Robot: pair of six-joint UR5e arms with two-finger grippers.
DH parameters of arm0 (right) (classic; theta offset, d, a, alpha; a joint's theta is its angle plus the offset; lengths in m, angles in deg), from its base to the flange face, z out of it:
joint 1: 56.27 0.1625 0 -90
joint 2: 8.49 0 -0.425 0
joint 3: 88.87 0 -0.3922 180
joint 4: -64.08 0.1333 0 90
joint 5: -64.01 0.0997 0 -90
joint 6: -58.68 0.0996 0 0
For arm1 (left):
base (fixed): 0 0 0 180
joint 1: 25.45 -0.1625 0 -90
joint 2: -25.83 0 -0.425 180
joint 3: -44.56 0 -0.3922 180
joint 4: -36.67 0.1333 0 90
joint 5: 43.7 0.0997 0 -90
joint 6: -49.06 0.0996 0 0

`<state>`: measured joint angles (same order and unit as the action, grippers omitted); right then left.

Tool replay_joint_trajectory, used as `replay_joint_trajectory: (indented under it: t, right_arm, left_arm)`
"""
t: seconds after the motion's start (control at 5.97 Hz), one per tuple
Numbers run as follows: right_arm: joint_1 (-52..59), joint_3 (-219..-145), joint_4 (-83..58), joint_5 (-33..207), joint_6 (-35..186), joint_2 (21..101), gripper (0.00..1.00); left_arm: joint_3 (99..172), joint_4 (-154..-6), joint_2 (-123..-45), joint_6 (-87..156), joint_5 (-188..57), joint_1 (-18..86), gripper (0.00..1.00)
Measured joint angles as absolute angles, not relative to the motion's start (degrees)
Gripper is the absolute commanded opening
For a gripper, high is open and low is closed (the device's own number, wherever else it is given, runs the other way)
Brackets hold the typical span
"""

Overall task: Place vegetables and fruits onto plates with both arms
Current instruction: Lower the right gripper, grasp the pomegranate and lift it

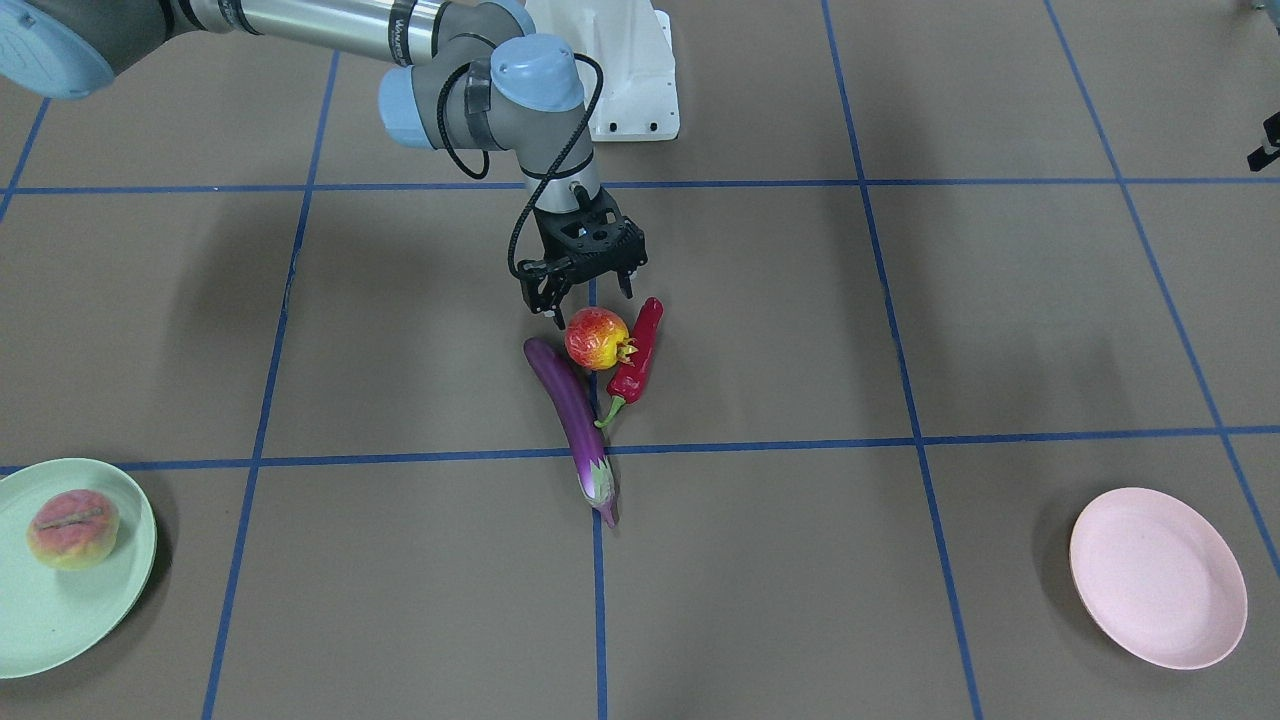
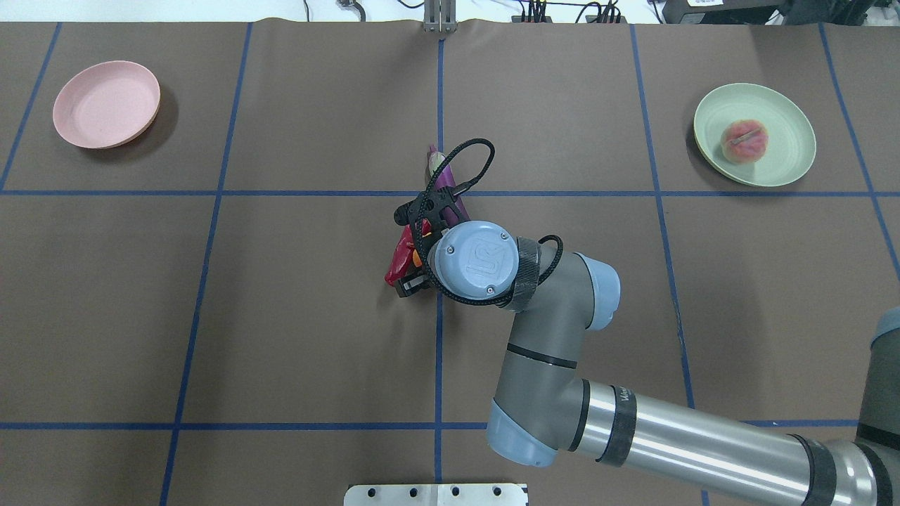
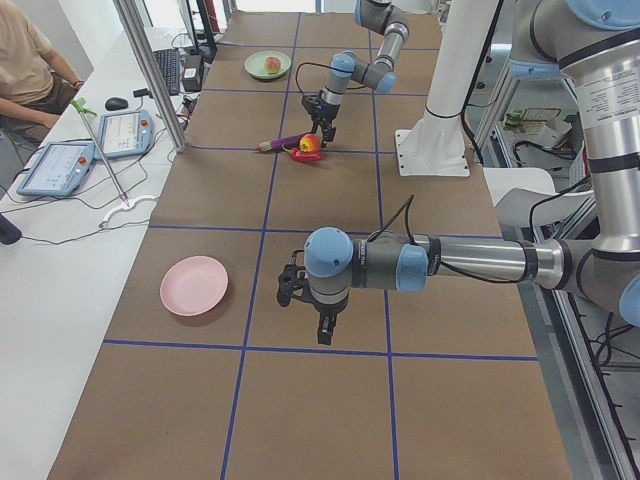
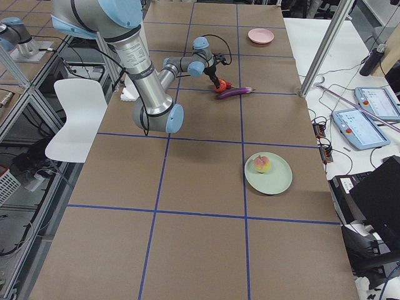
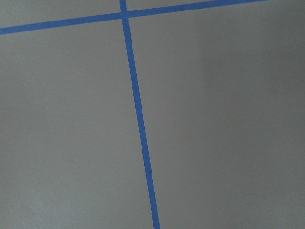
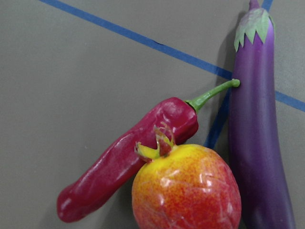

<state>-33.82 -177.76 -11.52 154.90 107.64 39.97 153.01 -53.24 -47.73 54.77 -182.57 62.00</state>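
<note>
The pomegranate (image 1: 597, 338) lies mid-table, touching the red chili (image 1: 637, 355) and the purple eggplant (image 1: 575, 415). My right gripper (image 1: 580, 295) hangs just above and behind the pomegranate, open and empty. The right wrist view shows the pomegranate (image 6: 186, 188), the chili (image 6: 128, 160) and the eggplant (image 6: 257, 143) close below. The peach (image 1: 72, 528) sits on the mint green plate (image 1: 110, 610). The pink plate (image 1: 1158, 577) holds nothing. My left gripper (image 3: 320, 310) hovers over bare table near the pink plate (image 3: 194, 285); it is open.
Blue tape lines cross the brown table. The white base block (image 1: 630, 80) stands behind the right gripper. In the exterior left view, tablets (image 3: 125, 133) and an operator (image 3: 25, 60) are at the side bench. The left wrist view shows only table and tape.
</note>
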Motion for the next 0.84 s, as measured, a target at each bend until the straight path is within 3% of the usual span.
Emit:
replay_joint_trajectory:
  t: [0.84]
  right_arm:
    - [-33.9,-177.2,-11.5,148.2,104.7,39.7,0.99]
  left_arm:
    - [153.0,-53.2,-47.8,54.8,-182.6,62.0,1.00]
